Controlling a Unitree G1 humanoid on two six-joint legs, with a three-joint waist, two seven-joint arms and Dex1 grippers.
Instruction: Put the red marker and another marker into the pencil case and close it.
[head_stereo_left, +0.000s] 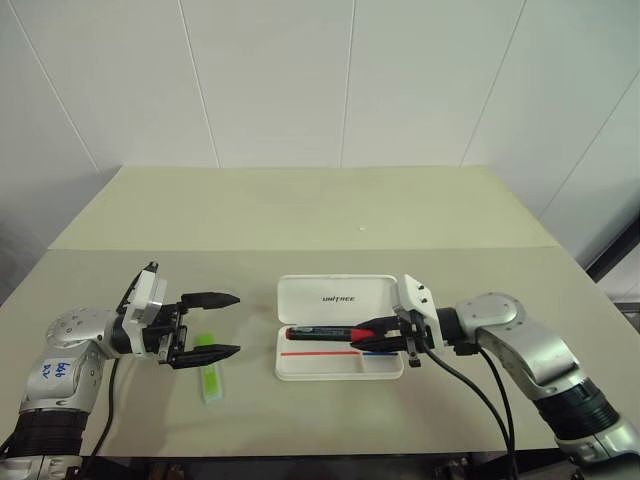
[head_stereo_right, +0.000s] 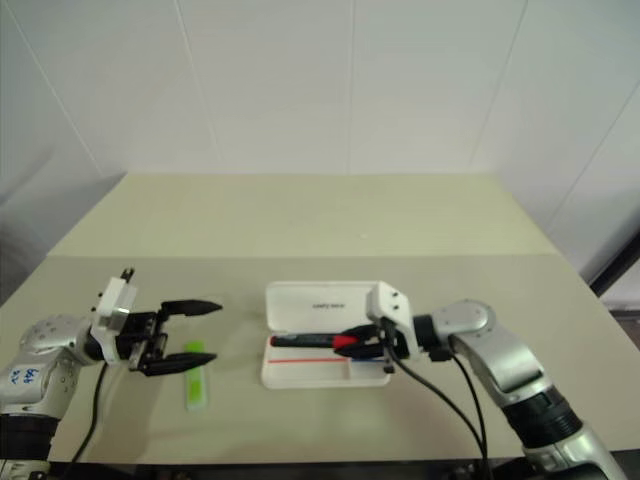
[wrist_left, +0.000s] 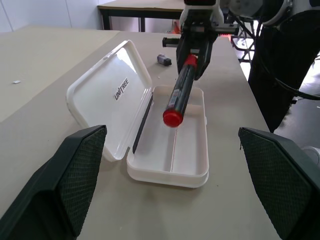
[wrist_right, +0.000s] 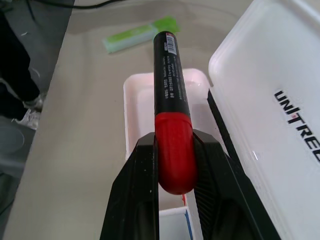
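The white pencil case (head_stereo_left: 340, 373) lies open in the middle of the table, its lid (head_stereo_left: 330, 296) tilted up behind the tray. My right gripper (head_stereo_left: 365, 336) is shut on the red end of the red marker (head_stereo_left: 322, 331). It holds the marker lengthwise just over the tray, dark body pointing left. In the right wrist view the red marker (wrist_right: 170, 95) sits clamped between both fingers (wrist_right: 137, 180). The light green marker (head_stereo_left: 209, 368) lies on the table left of the case. My left gripper (head_stereo_left: 235, 324) hangs open above it, pointing at the case.
A small dark object (wrist_left: 163, 60) lies on the table beyond the case in the left wrist view. The tabletop (head_stereo_left: 330, 210) stretches back to a white panelled wall. Its front edge runs close under both arms.
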